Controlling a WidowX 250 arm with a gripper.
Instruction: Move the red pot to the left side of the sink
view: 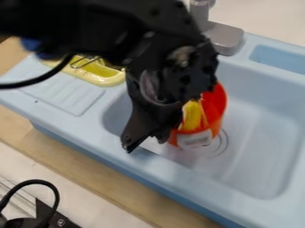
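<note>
Your hand point(143, 142) hangs over the view's left part of the sink basin, pointing down, just beside the red pot point(218, 103) and partly in front of it; from this angle you cannot tell whether it stands apart or together, nor whether it touches the pot. Your black arm point(71, 22) comes in from the upper left, crosses above the drainboard and bends down over the basin. A thin black cable point(37, 82) curves below it at the view's left edge

You have the pot inside the basin, towards the view's left end, near the round drain marking point(223, 144) on the basin floor. Its orange-red wall shows to the right of your hand, with a pale label point(195, 139) low on the side facing you. A yellow thing point(191, 116) shows in the pot

Around it is the light blue sink point(161, 176), set on a wooden counter point(77, 153). Behind the basin you have a grey faucet point(225, 38), and to the right of that a shallow recess point(280, 58) in the rim. Behind the ridged drainboard point(62, 92) sits a yellow tray point(107, 80) with a bit of metal wire point(86, 61) at it. Down in the lower left corner, another black cable point(55, 191) loops over a white surface point(89, 196)
</note>
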